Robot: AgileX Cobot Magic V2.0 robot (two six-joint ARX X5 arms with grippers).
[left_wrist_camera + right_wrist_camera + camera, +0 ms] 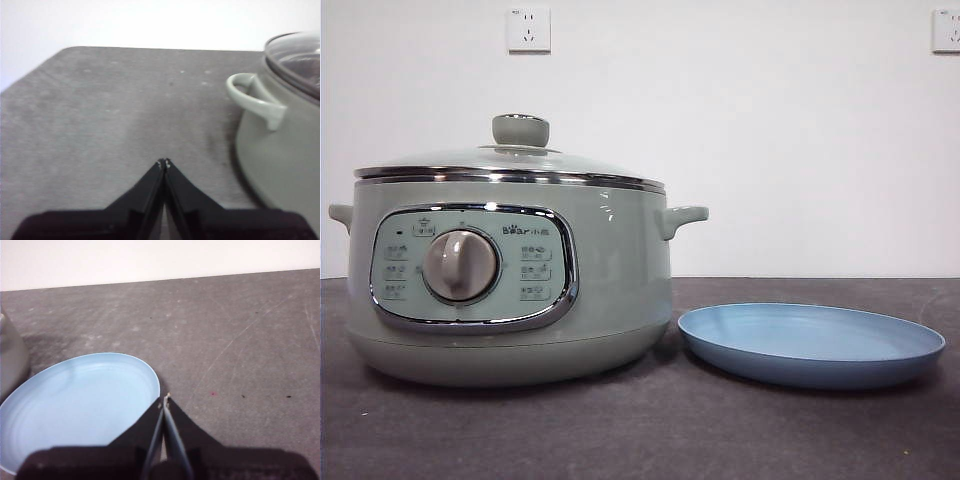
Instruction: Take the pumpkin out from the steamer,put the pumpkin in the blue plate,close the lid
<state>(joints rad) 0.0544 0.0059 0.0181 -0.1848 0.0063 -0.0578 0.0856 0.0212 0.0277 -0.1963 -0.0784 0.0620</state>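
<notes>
Lid [510,160] sits shut on steamer [510,290], blocking way in from above. Blue plate [810,345] just beside it, nothing above its rim; tabletop [640,430] in front bare

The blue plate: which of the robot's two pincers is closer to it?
The right. The right pincer hangs at the rim of the blue plate, jaws shut. The left pincer, also shut, is beside the steamer, with no plate in its view.

We see the lid [510,160] on the steamer [510,290], the blue plate [810,345] just beside it on the table [640,430].
</notes>
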